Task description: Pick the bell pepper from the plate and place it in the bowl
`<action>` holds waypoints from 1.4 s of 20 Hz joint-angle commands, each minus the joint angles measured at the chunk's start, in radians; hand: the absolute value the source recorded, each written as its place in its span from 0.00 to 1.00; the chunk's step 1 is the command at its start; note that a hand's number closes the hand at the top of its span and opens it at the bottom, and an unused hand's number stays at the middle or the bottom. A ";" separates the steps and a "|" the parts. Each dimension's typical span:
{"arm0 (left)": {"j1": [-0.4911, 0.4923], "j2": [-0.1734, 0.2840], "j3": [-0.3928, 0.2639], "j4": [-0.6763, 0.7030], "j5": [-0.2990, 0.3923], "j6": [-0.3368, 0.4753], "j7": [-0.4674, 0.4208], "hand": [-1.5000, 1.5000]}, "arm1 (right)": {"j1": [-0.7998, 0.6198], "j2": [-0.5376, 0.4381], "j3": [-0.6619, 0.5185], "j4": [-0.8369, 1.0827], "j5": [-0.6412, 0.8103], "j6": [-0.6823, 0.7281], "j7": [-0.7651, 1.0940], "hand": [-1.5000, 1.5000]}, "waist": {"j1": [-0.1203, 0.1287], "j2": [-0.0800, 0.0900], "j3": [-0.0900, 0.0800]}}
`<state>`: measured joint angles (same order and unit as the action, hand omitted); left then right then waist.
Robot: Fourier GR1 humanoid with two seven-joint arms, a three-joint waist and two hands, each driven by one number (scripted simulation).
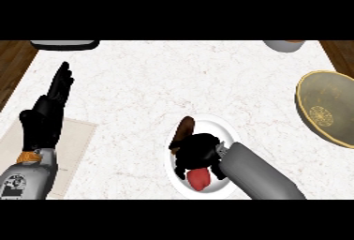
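Fingers (188, 154) of the right hand (197, 152) reach down over the white plate (223, 125), above the red bell pepper (200, 179), whose lower end shows just under the black palm. The hand hides any actual contact, so whether they have closed on the pepper, and how much of it, if any, is enclosed, cannot be told. A dark brown object (184, 131), elongated and lying on the same plate, touches or nearly touches the fingers on their far side; what it is cannot be made out.

The pepper is on the plate, not yet lifted by the look of it. The bowl (325, 108), yellowish with a patterned centre, sits well apart to the right, partly cut off by the view's edge.

The left hand (47, 117) rests open at the left side, fingers straight and pointing up, above a pale mat (76, 140) on the marble worktop (152, 79). Two other vessels barely show at the far edge: a light grey tray-like shape (66, 44) with a dark rim and a grey cup (283, 45).

Risks, as I judge them: any hold on the pepper is out of sight, and if the fingers catch only its top, it could slip out on the lift. The brown object may be dragged along or knocked off the plate. The carry to the bowl is long, and the bowl's near rim could catch the hanging pepper if the hand travels low.
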<state>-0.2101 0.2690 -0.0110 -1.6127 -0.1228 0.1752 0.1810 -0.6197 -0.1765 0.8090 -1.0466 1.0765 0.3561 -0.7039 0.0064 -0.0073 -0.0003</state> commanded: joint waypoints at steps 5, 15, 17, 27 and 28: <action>-0.004 -0.014 0.021 -0.001 -0.020 -0.027 0.002 0.50 | 0.041 0.065 -0.055 0.109 0.098 -0.096 -0.097 1.00 | -0.001 0.008 0.000; 0.039 -0.004 0.065 0.009 -0.034 0.015 0.000 0.50 | 0.271 0.143 -0.435 0.070 -0.056 -0.065 0.483 1.00 | -0.114 -0.013 -0.001; 0.043 0.012 0.085 0.012 -0.008 -0.008 0.011 0.50 | 0.303 0.173 -0.462 0.002 -0.069 -0.122 0.628 1.00 | -0.088 -0.016 -0.002; 0.051 -0.022 0.049 0.000 -0.019 -0.006 -0.018 0.50 | 0.500 0.176 -0.314 -0.590 -0.293 -0.446 1.047 1.00 | -0.052 -0.013 -0.001; 0.031 -0.035 0.036 0.002 -0.031 0.007 -0.006 0.50 | 0.479 0.176 -0.316 -0.654 -0.293 -0.458 1.100 1.00 | -0.055 -0.012 -0.001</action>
<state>-0.1750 0.2542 0.0392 -1.6148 -0.1426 0.1684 0.1810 -0.1804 -0.0063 0.4546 -1.4984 0.8218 0.0013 0.2380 -0.0498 -0.0227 -0.0020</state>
